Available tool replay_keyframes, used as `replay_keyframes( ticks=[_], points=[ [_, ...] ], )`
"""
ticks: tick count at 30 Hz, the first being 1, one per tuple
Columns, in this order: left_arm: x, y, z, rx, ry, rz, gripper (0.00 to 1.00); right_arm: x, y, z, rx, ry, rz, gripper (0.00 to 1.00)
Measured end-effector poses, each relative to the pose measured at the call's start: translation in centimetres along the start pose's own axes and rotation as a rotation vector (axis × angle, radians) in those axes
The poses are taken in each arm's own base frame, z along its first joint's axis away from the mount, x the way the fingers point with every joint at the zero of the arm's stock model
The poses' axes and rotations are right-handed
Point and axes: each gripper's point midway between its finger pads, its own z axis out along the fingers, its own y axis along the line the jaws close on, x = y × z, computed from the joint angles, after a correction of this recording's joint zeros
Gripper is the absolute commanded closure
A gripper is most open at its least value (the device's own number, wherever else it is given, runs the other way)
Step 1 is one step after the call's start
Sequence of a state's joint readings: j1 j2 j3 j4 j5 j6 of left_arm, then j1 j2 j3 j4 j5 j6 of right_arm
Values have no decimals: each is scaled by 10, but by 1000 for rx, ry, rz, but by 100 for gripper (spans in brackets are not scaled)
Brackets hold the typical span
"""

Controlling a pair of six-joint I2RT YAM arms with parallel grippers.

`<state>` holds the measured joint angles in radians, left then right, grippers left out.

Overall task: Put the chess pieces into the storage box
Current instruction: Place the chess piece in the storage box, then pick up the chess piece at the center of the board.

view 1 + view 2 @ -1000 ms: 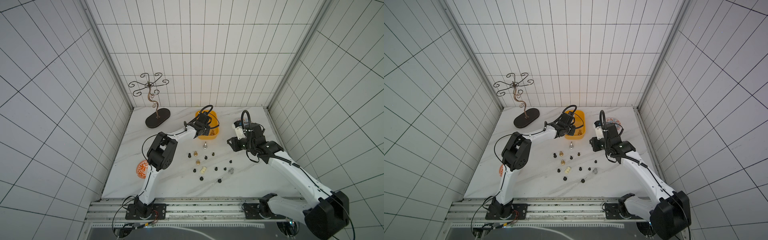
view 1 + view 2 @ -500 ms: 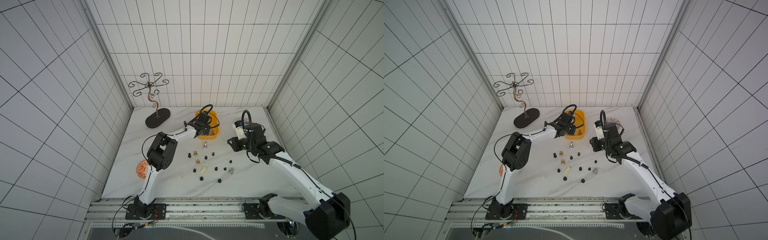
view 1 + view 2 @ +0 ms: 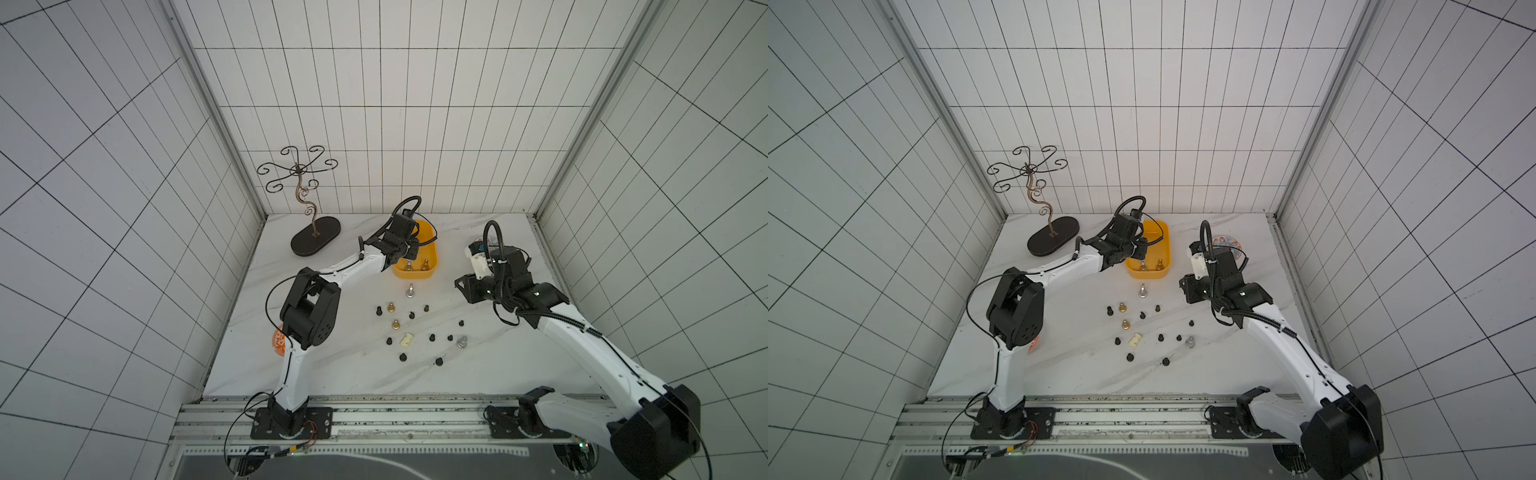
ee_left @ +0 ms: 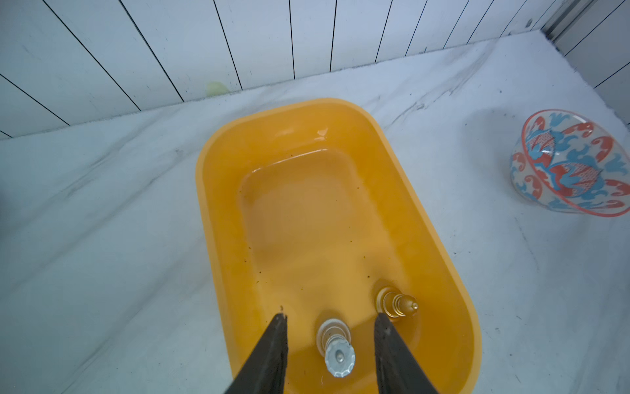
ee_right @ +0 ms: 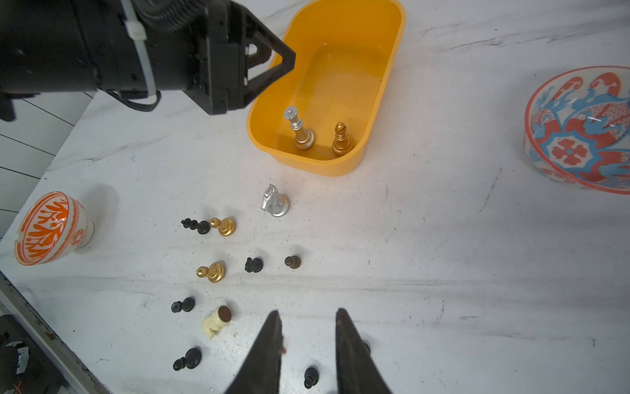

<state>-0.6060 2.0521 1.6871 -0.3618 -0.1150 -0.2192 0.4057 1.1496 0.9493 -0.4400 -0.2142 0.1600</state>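
Change since a second back: left claw [image 4: 330,315] has spread its jaws. The left arm has also shifted; the right arm holds the same pose. The left claw is released, with fingers [image 4: 272,348] on either side of a tall silver piece [image 4: 335,344] and a clear gap on both sides.

Storage box [image 4: 218,204]: yellow-orange plastic tub with rounded corners, low walls and a glossy inside. It sits toward the back of the surface [image 3: 332,374]. The tall silver piece and a gold bishop [image 4: 395,303] stand upright side by side at the box end nearest the arm bases.

The other chess pieces [image 3: 411,314] are loose on the surface in front of the box:
- silver knight [image 5: 274,203], closest to the box
- gold pawns [image 5: 223,225]
- cream piece [image 5: 216,320], lying on its side
- black pawns [image 3: 402,357], scattered
- short silver piece [image 3: 462,343], toward the right arm

Right claw [image 5: 308,312] is also released. Its fingers are apart over the surface among the black pawns, well apart from the box.

View differences:
- Only the left wrist view shows the gap around the tall silver piece. In both top views the left claw's tips merge with the black wrist over the box [image 3: 430,249] [image 3: 1163,245].
- The right wrist view shows the cream piece's dark base, which is too small to tell from above.
- The orange-and-white cup [image 5: 51,232] is whole in the right wrist view but mostly behind the left elbow in the top views.
- The wire stand [image 3: 313,241] appears only in the top views.
- The patterned bowl [image 4: 572,163] is clear in the wrist views.
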Motion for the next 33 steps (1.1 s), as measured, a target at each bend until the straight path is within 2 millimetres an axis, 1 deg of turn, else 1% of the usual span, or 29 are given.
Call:
replay_keyframes(
  ticks=[2, 5, 9, 12, 17, 22, 25, 27, 28, 30, 33],
  points=[
    [-10, 2, -15, 3, -28, -7, 58, 1, 0, 1, 1, 4, 1, 72],
    [-16, 9, -35, 4, -49, -18, 58, 2, -1, 2, 4, 10, 1, 72],
    [-6, 24, -57, -5, -40, -40, 58, 4, -2, 4, 6, 19, -4, 72],
    [10, 40, -72, -21, -20, -64, 58, 7, -3, 9, 8, 35, -9, 72],
    [41, 64, -101, -45, 7, -112, 57, 19, -3, 25, 13, 94, -30, 72],
    [70, 78, -132, -58, 10, -153, 55, 37, 9, 53, -5, 173, -67, 71],
    [83, 83, -147, -62, 7, -179, 52, 48, 16, 69, -7, 210, -93, 68],
    [98, 86, -158, -59, 5, -207, 50, 52, 20, 80, -2, 228, -112, 67],
    [105, 86, -162, -55, 6, -215, 48, 53, 23, 84, -3, 234, -119, 67],
    [122, 87, -172, -43, 10, -232, 46, 51, 29, 96, -1, 239, -135, 62],
    [141, 89, -183, -34, 13, -254, 42, 42, 39, 112, 0, 226, -157, 57]
  ],
)
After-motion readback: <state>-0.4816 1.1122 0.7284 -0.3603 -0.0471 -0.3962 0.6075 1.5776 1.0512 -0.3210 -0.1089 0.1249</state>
